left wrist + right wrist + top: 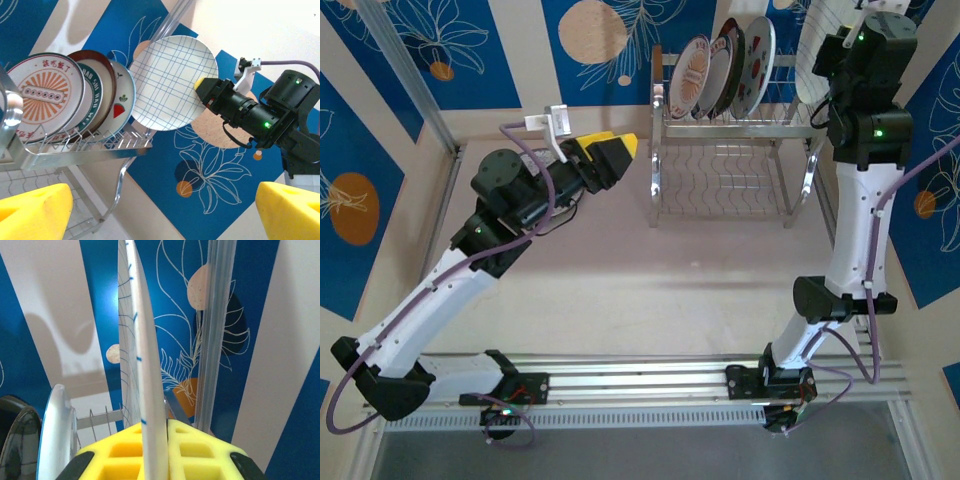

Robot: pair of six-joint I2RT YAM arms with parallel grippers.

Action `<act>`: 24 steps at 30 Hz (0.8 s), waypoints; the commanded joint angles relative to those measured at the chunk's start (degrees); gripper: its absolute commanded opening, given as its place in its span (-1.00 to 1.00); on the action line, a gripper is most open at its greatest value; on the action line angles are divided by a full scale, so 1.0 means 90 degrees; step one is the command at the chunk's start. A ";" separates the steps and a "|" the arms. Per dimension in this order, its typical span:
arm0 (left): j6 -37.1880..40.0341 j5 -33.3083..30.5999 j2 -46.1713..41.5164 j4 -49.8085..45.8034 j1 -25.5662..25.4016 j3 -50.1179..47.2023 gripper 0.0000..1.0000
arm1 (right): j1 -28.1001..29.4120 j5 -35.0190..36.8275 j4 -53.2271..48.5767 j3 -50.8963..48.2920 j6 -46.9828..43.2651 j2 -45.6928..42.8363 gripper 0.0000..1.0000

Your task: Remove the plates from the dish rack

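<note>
The chrome dish rack (725,170) stands at the back of the table, and at least four plates stand in its upper tier: a red sunburst plate (692,80), a green-rimmed plate, a dark-rimmed plate (727,68) and a strawberry plate (758,62). My right gripper (157,450) is shut on the rim of a plaid grid plate (147,365). It holds that plate upright in the air beyond the rack's right end (172,82). My left gripper (610,152) hovers open to the left of the rack, nothing between its yellow fingers (30,212).
Blue floral wall panels close off the back and sides. A slanted aluminium post (405,75) runs along the back left. The rack's lower wavy shelf (720,185) holds nothing. Bare table (650,290) lies between the arms and the rack.
</note>
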 commanded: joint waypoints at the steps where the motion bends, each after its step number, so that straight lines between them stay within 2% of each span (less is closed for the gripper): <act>1: -0.0056 0.0197 0.0041 0.0323 -0.0106 0.0310 0.88 | -0.0033 0.0207 0.0424 0.0111 0.0017 -0.0415 -1.00; 11: -0.0030 0.0149 0.0059 0.0459 -0.0121 0.0528 0.91 | -0.0052 0.0164 0.0147 -0.0468 0.0409 -0.1221 -1.00; 24: -0.0127 -0.0124 -0.0107 0.0779 -0.0121 0.0254 0.96 | 0.0012 -0.0521 -0.0998 -0.1565 0.1772 -0.2581 -1.00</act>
